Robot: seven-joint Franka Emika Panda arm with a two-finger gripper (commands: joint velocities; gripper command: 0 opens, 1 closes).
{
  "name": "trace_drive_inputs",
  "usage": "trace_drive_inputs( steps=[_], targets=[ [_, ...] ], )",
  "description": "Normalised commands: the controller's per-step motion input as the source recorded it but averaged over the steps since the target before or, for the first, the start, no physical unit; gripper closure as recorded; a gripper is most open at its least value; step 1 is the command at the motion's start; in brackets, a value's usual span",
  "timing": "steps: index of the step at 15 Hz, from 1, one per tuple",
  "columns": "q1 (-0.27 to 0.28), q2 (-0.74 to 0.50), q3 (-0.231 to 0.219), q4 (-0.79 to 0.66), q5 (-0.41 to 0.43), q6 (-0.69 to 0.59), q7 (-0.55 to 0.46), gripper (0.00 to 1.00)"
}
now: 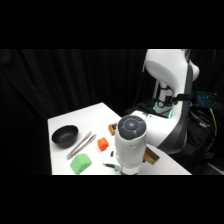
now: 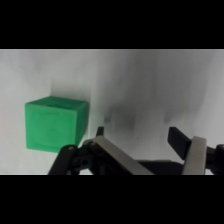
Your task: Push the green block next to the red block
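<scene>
Wrist view: your gripper (image 2: pixel 136 141) has its fingers apart, holding nothing; the green block (image 2: pixel 54 123) sits at the frame's left, just beside the left finger (image 2: pixel 116 156). Side view: the red block (image 1: pixel 103 144) lies at lower centre of the table (image 1: pixel 95 116), between the tongs (image 1: pixel 80 145) and the arm.

On the desk (image 1: pixel 65 120) sit a black bowl (image 1: pixel 65 135), metal tongs (image 1: pixel 81 145), the red block (image 1: pixel 103 144) and a rounded green piece (image 1: pixel 80 163); the arm (image 1: pixel 131 142) blocks the front.
</scene>
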Motion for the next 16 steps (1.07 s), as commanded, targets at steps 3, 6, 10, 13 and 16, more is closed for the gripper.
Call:
trace_drive_inputs(
  steps=[3, 6, 10, 13, 16],
  targets=[
    [-0.1, -0.15, -0.064, -0.19, 0.076, 0.18, -0.08, 0.0],
    [-0.138, -0.18, -0.035, -0.21, 0.104, 0.15, -0.13, 0.0],
    [-0.163, -0.23, -0.033, -0.23, 0.116, 0.1, -0.2, 0.0],
    [-0.199, -0.28, -0.006, -0.24, 0.159, 0.07, -0.27, 0.0],
    [-0.188, -0.25, 0.038, -0.19, 0.191, 0.03, -0.3, 0.0]
  ],
)
